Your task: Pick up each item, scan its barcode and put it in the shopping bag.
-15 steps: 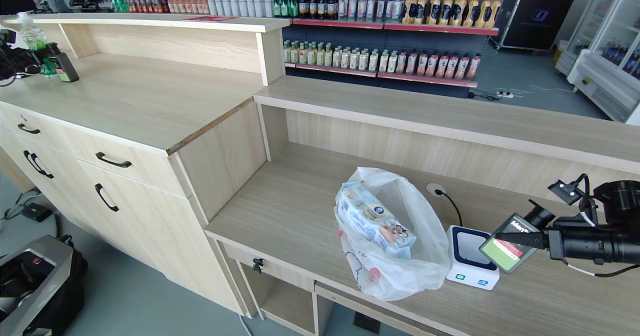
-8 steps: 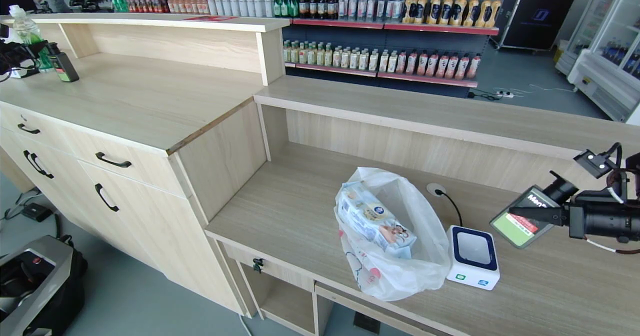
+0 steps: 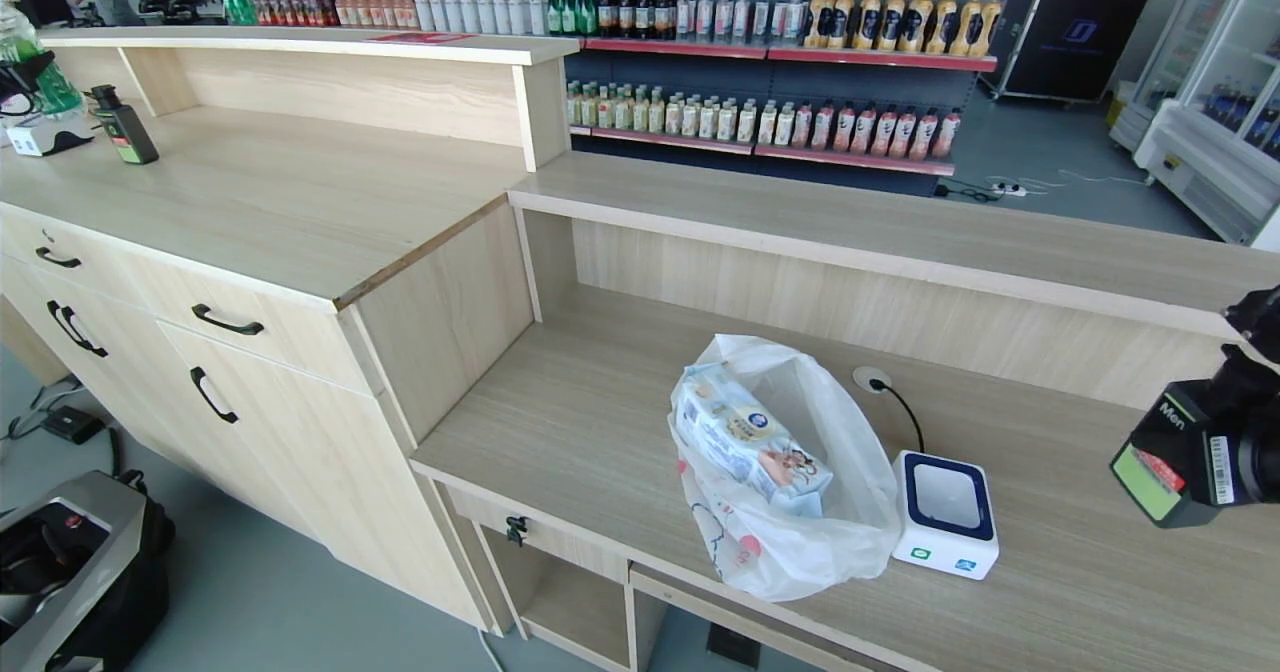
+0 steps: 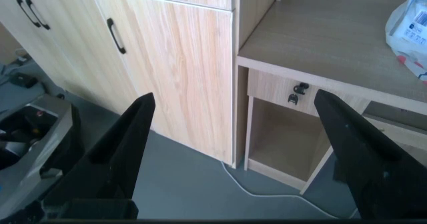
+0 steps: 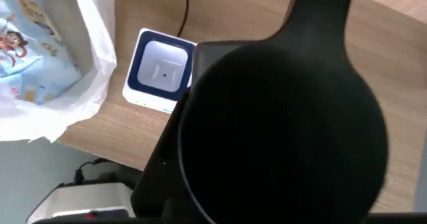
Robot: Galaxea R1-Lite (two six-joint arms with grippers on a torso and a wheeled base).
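My right gripper point(image 3: 1250, 462) is at the far right of the low counter, shut on a black bottle point(image 3: 1185, 457) with a green label and a barcode on its side. The bottle hangs above the counter, well to the right of the white scanner point(image 3: 945, 527). The white plastic shopping bag point(image 3: 800, 542) lies just left of the scanner with a pack of wipes point(image 3: 745, 442) inside. In the right wrist view the dark bottle point(image 5: 280, 117) blocks most of the picture, with the scanner point(image 5: 160, 71) and bag point(image 5: 60, 84) beyond. My left gripper point(image 4: 233, 104) hangs open, high, facing the cabinet doors.
On the high counter point(image 3: 260, 202) at the far left stand a small black bottle point(image 3: 125, 132), a white box point(image 3: 45, 137) and a clear green-labelled bottle point(image 3: 25, 62). A cable point(image 3: 900, 402) runs from a counter hole to the scanner. Drawers and a floor machine lie below left.
My right gripper has carried the black bottle from just right of the scanner to the counter's far right and turned it. The clear bottle at the far left has moved up and left.
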